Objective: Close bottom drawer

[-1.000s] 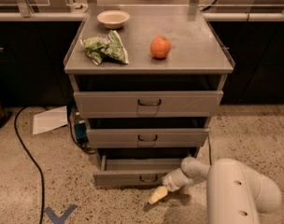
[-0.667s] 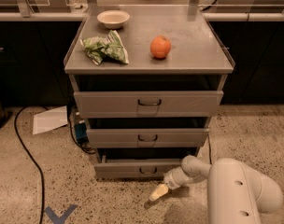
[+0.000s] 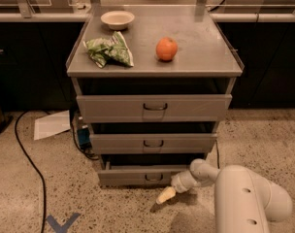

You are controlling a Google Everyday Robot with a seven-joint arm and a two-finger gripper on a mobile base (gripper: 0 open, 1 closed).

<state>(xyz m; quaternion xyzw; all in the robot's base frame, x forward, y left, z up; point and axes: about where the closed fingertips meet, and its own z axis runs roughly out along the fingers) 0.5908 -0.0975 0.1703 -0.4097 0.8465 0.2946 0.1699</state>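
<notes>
The bottom drawer [image 3: 133, 175] is the lowest of three in the grey metal cabinet [image 3: 155, 110]. Its low front panel with a small dark wire handle [image 3: 153, 178] stands slightly out from the cabinet, with a dark gap above it. My gripper [image 3: 165, 195] sits low near the floor, just in front of and to the right of the drawer's handle, on the end of my white arm [image 3: 244, 198]. Its pale tip points down-left at the floor, a little apart from the drawer front.
The top drawer [image 3: 155, 108] and middle drawer [image 3: 153, 142] also stand somewhat out. On the cabinet top are a white bowl [image 3: 117, 19], a green chip bag [image 3: 108, 50] and an orange [image 3: 167, 49]. A black cable [image 3: 28, 164], paper sheet [image 3: 51, 124] and blue floor mark [image 3: 59, 222] lie at left.
The bottom drawer has slid back toward the cabinet and sticks out less. My gripper has moved with it, a little toward the cabinet.
</notes>
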